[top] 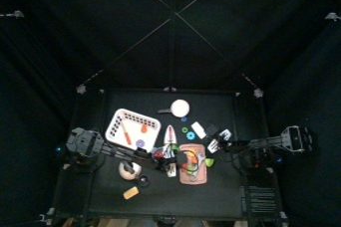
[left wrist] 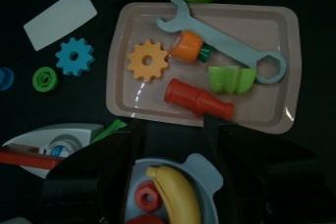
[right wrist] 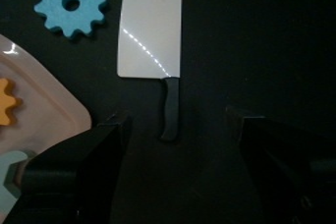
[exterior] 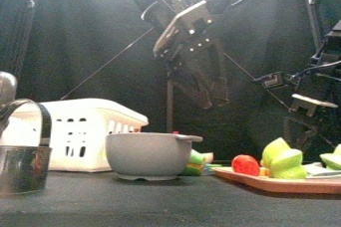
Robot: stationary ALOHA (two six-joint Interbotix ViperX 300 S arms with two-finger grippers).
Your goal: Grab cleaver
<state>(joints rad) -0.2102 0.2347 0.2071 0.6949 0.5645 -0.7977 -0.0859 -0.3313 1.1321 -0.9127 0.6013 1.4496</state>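
Observation:
The cleaver [right wrist: 148, 27] lies flat on the black table, a white blade with a black handle [right wrist: 168, 110]. My right gripper [right wrist: 174, 122] hovers over it, open, with one jaw on each side of the handle and not touching it. The left wrist view also shows the cleaver [left wrist: 62, 17], beside the pink tray [left wrist: 282, 31]. My left gripper [left wrist: 171, 135] is open above a grey bowl [left wrist: 197, 164] that holds a banana [left wrist: 178, 194]. From above, the right arm [top: 282, 143] comes in from the right and the left arm [top: 87, 143] from the left.
A blue gear [right wrist: 73, 2] lies next to the blade and the tray's rim [right wrist: 46, 95] is close by. The tray holds a blue wrench [left wrist: 217, 36], an orange gear [left wrist: 147, 61] and toy vegetables. A white basket [exterior: 74, 131], the bowl [exterior: 151, 154] and a metal cup [exterior: 20, 166] stand on the table.

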